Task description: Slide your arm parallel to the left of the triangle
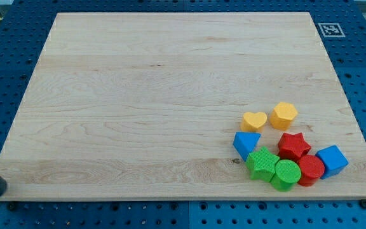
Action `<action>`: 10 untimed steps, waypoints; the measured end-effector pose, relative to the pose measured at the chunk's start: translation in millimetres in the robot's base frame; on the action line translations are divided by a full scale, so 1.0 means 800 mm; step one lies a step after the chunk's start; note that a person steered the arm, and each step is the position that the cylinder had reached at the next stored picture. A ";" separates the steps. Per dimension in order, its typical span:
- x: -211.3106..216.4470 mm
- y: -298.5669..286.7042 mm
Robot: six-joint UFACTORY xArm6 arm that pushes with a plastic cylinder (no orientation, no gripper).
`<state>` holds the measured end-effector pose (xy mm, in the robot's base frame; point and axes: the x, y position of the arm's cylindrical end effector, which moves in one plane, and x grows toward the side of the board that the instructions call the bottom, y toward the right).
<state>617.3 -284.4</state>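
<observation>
Only my gripper's fingertip end, holding nothing, enters slanted from the view's bottom-left corner, resting at the worktop edge, around 9 o'clock and well apart from the blue triangle. That triangle sits at the cluster's 9 o'clock edge, touching the green star, below the yellow heart.
</observation>
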 end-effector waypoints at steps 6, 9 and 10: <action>-0.059 0.330; -0.059 0.262; -0.009 0.224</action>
<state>609.9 -104.9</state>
